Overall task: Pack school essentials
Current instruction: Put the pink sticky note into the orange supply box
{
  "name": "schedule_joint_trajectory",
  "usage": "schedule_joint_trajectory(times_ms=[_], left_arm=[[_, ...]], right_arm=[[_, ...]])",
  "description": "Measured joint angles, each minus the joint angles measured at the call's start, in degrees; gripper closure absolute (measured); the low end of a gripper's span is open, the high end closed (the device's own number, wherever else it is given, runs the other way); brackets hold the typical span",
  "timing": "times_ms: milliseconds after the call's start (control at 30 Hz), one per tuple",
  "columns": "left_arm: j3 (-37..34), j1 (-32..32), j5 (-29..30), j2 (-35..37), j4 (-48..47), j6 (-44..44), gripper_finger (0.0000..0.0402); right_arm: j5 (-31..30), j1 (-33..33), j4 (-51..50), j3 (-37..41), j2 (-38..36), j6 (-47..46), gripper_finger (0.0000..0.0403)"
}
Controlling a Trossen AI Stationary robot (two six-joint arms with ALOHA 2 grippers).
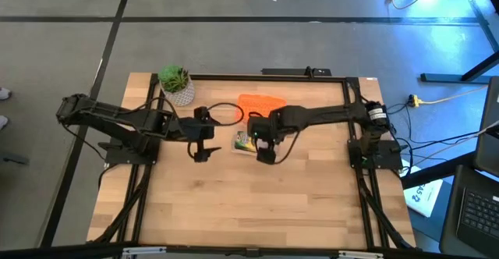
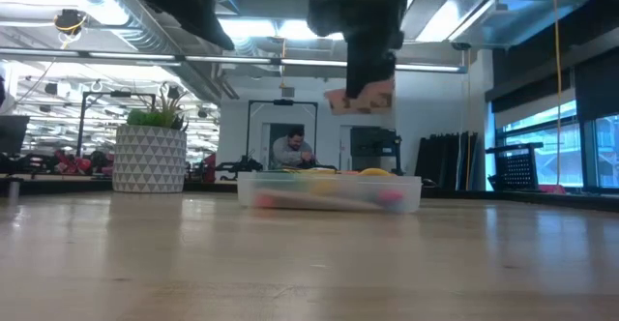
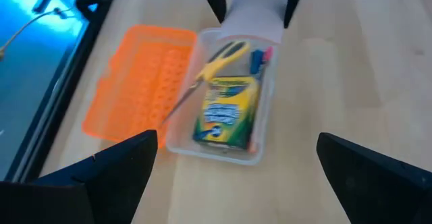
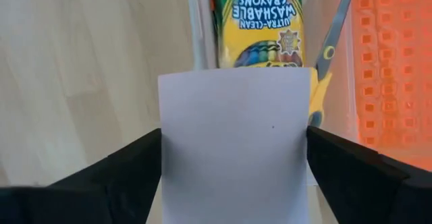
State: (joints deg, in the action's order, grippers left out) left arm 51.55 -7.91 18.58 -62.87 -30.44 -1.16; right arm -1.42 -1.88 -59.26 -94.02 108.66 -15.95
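Your right tool (image 4: pixel 233 183) holds the pad (image 4: pixel 234 143) by its two side edges, flat and level above the near end of the case (image 3: pixel 260 158), placed to go in on top. The pad looks pale in the wrist views and pinkish from bench height, so its colour is uncertain. Below it in the case, the crayon box (image 3: pixel 226 110) lies lengthwise, scissors (image 3: pixel 219 61) slanted beside it, handles toward the pad. The orange lid (image 3: pixel 142 82) lies open alongside on the bench (image 1: pixel 257 204). Your left tool (image 1: pixel 203 138) waits spread wide and empty just left of the case, facing it. Farther back stands the plant (image 1: pixel 178 84).
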Motion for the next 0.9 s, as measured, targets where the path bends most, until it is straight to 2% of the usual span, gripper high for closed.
schedule_joint_trajectory(times_ms=[133, 300, 900], left_arm=[[0.0, 3.0, 0.1, 0.0, -0.1, -2.6, 0.0002], [0.0, 4.6, 0.0, 0.0, -0.3, -2.9, 0.0002], [0.0, 5.0, 0.0, 0.0, -0.3, -2.8, 0.0002]], right_arm=[[3.1, 2.7, 0.7, 1.6, 0.0, 3.5, 0.0057], [3.1, 3.3, 1.0, 2.8, 0.0, 5.9, 0.0057], [3.1, 3.3, 2.6, 3.5, 0.0, 7.6, 0.0057]])
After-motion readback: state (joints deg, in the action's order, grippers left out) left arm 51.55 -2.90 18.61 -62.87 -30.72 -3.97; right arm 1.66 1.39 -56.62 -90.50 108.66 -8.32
